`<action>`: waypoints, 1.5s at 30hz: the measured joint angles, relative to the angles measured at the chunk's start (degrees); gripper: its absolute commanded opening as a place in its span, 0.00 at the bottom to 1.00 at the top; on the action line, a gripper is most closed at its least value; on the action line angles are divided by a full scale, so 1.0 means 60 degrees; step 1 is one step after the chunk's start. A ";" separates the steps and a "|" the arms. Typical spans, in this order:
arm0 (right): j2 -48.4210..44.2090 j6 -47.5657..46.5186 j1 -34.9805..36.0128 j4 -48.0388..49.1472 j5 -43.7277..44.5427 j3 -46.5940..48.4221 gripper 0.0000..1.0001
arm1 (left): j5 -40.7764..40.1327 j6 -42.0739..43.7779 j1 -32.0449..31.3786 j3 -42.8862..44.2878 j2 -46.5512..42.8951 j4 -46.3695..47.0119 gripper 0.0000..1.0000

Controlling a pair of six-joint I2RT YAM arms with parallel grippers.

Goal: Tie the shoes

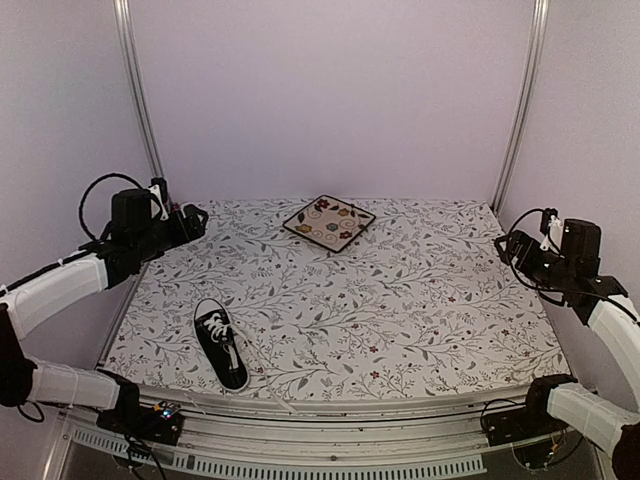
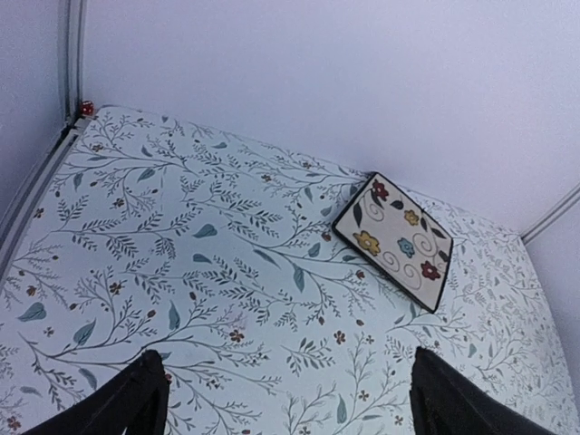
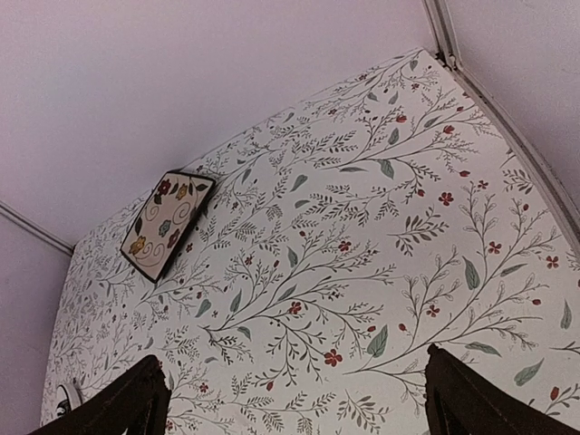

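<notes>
**A:** Where is the shoe?
**B:** Small black canvas low-top sneaker (image 1: pixel 221 345), white laces, black toe with a thin white sole edge. It sits on its sole at the near left of the floral-print desk (image 1: pixel 420 310), toe toward the near edge, heel pointing away. It is close in front of the left arm's base and well apart from the right arm.

**A:** Laces done?
**B:** No bow that I can make out. A thin white strand seems to trail from the shoe along the near edge, but it's too fine to be sure. I'd judge the tying not begun.

**A:** The tools?
**B:** Left tool (image 2: pixel 288 362) is spread wide with nothing between the fingers, held high over the far left of the desk. Right tool (image 3: pixel 294 355) is likewise wide and empty, raised at the right edge. Neither touches anything.

**A:** Why up there?
**B:** My guess is a parked pose. It keeps the sneaker in plain view from above, with the fingers already wide enough to take a lace.

**A:** The plate?
**B:** Square ceramic plate (image 1: pixel 329 222), painted flowers, dark rim. It's at the far middle, well apart from the sneaker, and has no part in the tying as I read it.

**A:** Next?
**B:** Both arms would need to come down toward the near left, and the right has the longer reach. The laces look thin and limp, so pinching one off the patterned surface looks like the fiddly part.
</notes>
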 measured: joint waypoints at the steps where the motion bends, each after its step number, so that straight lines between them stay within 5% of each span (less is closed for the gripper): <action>1: 0.0000 0.0069 -0.0004 0.0004 0.0160 0.0000 0.99 | -0.0157 0.0033 0.0011 -0.0109 -0.0244 -0.0284 0.93; 7: -0.0018 0.0743 -0.0004 0.0022 0.0714 0.0000 0.99 | -0.0280 -0.0015 0.0044 -0.1060 -0.1956 -0.1515 0.92; 15: 0.0259 0.0903 0.0357 0.0503 -0.0441 0.0033 0.99 | 0.1344 -0.1180 0.0051 -0.3399 -0.4870 -0.2965 0.87; 22: 0.1417 0.1104 0.3628 0.0783 0.0127 0.0517 1.00 | 0.3235 -0.1534 -0.0266 -0.4120 -0.5246 -0.3355 0.82; 30: 0.3515 0.2262 0.6961 0.1111 0.1628 0.1042 1.00 | 0.2353 -0.2412 -0.2011 -0.4076 -0.4105 -0.3996 0.86; 38: 0.7446 0.3344 0.9766 0.1410 0.2586 0.4029 0.95 | 0.1457 -0.3279 -0.2335 -0.4958 -0.4819 -0.3705 0.90; 45: 1.0404 0.3785 1.0735 0.1457 0.2422 0.6736 0.84 | 0.2018 -0.3304 -0.2324 -0.5581 -0.3504 -0.2386 0.88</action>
